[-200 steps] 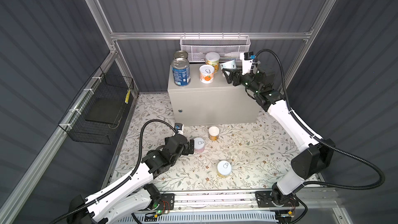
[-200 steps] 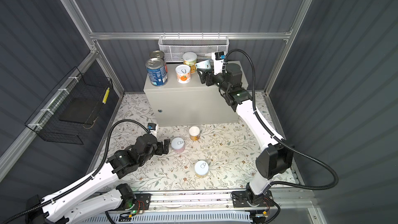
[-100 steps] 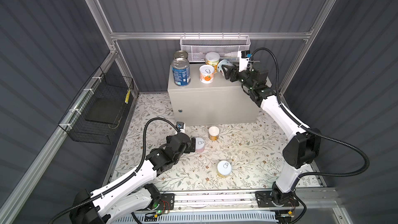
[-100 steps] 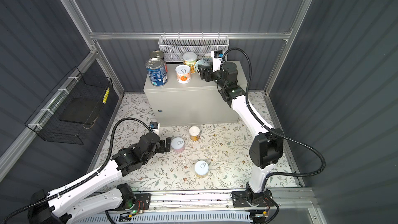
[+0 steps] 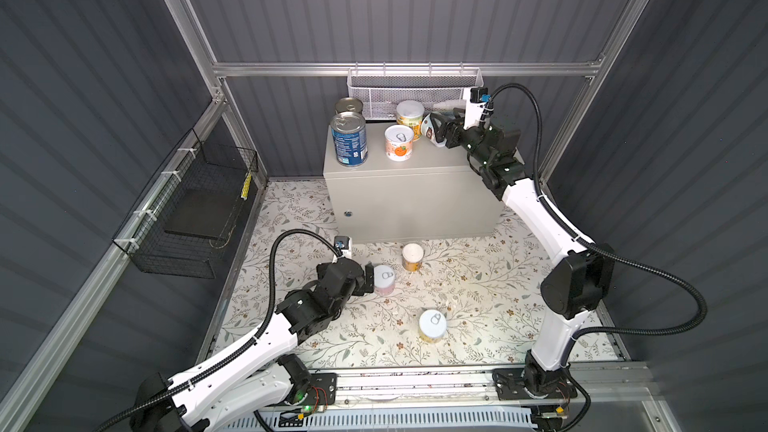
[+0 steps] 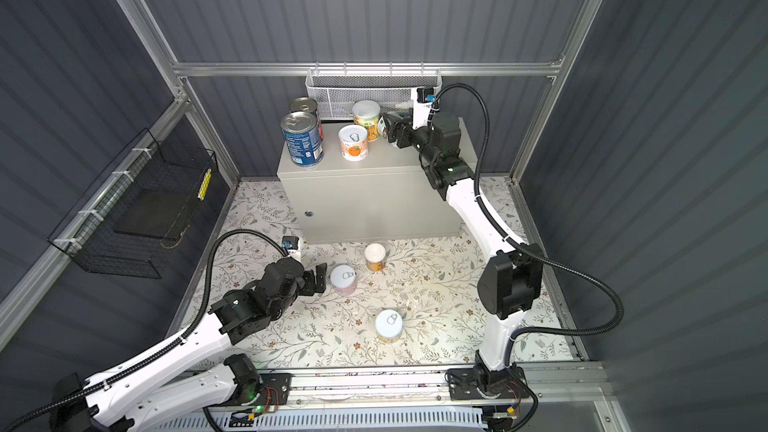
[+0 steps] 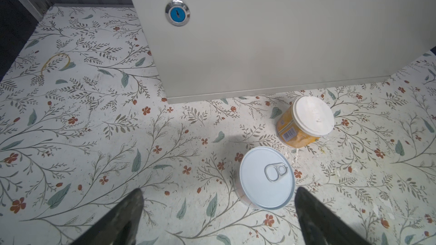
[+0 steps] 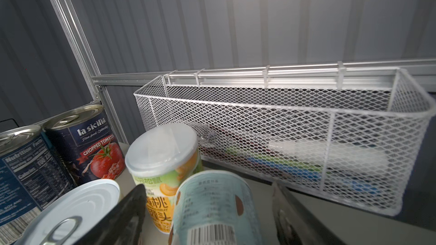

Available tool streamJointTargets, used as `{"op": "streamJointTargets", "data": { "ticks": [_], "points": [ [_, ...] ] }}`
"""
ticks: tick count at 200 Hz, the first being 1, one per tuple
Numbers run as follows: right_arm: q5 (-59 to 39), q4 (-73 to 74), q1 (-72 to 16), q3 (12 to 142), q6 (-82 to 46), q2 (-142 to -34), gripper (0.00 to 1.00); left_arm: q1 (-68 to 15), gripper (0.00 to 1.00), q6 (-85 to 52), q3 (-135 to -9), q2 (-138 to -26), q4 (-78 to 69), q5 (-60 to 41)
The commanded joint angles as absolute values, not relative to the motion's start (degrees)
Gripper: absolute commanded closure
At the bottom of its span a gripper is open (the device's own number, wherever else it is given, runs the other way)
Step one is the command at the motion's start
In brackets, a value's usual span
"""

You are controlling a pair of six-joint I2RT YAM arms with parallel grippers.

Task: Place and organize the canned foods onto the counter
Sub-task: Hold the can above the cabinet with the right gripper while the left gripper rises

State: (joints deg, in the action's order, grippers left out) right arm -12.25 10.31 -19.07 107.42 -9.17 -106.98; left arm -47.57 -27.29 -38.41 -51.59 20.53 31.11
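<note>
The counter (image 5: 415,168) holds two dark blue cans (image 5: 349,145), an orange-label can (image 5: 399,147) and a yellow-green can (image 8: 162,161). Beside that one, a pale blue can (image 8: 217,206) sits tilted between the jaws of my right gripper (image 8: 207,186). Its fingers stand apart from the can on both sides, so it is open. On the floral floor are a pink can (image 7: 266,177), an orange can (image 7: 304,123) and a yellow can (image 5: 432,326). My left gripper (image 7: 218,192) is open low over the floor, with the pink can just ahead of its fingertips, near one finger.
A white mesh basket (image 5: 415,91) hangs on the back rail close behind the cans on the counter. A black wire basket (image 5: 191,209) hangs on the left wall. The counter's front with its round lock (image 7: 177,12) rises just beyond the floor cans.
My right gripper carried the pale blue can back to beside the yellow-green can, and its jaws widened. My left gripper stayed nearly still beside the pink can.
</note>
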Motion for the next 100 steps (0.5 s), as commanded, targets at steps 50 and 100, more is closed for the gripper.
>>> {"op": "streamJointTargets", "data": {
  "ticks": [50, 100],
  "points": [
    [-12.93, -21.7, -18.2, 126.11, -5.51, -109.43, 0.09, -47.33, 0.0, -28.57, -37.62, -50.9, 20.57, 31.58],
    [-15.79, -42.82, -16.82, 148.01, -3.16, -117.42, 0.07, -47.35, 0.0, -28.52, -36.57, -49.44, 20.65, 31.64]
  ]
}}
